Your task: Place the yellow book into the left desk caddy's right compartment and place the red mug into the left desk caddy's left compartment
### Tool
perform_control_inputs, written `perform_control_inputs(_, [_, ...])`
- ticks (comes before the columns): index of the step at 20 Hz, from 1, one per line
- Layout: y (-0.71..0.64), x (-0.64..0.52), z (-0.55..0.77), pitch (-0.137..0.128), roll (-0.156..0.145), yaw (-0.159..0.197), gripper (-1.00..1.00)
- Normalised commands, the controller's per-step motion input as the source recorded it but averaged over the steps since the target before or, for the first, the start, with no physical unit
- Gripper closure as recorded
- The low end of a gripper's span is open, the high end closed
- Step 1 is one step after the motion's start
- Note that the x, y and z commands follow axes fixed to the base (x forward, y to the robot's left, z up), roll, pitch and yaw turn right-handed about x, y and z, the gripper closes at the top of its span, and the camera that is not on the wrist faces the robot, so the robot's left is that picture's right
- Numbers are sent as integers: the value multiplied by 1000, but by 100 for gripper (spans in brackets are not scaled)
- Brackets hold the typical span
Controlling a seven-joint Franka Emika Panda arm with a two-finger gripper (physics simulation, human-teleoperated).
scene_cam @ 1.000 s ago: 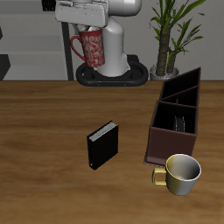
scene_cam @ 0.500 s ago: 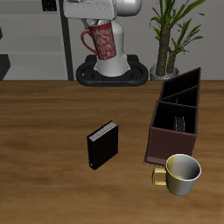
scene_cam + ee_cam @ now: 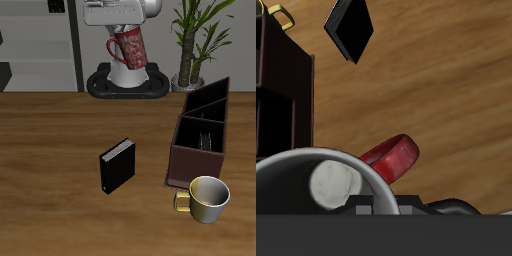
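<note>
One red mug point(image 3: 127, 48) hangs high above the table in the gripper point(image 3: 122, 28), which is clenched on its rim — the mug is tilted, its mouth turned up toward the hand and its loop handle point(image 3: 393, 158) sticking out to the side. From the wrist view the pale grey inside of the mug point(image 3: 316, 180) fills the space right under the fingers, with the wooden table point(image 3: 60, 150) far beneath. Well below the gripper and toward the table's front edge stands the black book point(image 3: 116, 166), upright on the bare wood. The left desk caddy point(image 3: 200, 135) lies off to one side of the gripper and far beneath it, a long dark box with inner dividers; something thin lies in its longer section, too dim to tell what. Just past the caddy's near end, farthest from the gripper, sits the gold mug point(image 3: 205, 198) — touching or nearly touching the caddy's wall. A potted plant point(image 3: 195, 40) stands behind the caddy, beside the robot's base point(image 3: 125, 84).
</note>
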Motion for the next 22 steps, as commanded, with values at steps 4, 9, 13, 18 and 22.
perform_control_inputs(4, [365, -44, -14, -22, 85, 30, 100])
perform_control_inputs(9, [246, 38, 4, 23, 39, -22, 100])
perform_control_inputs(13, [326, 67, -46, -1, 57, 32, 100])
perform_control_inputs(18, [288, 117, -71, 0, -1, 8, 100])
perform_control_inputs(22, [345, 232, -201, 10, 24, 4, 100])
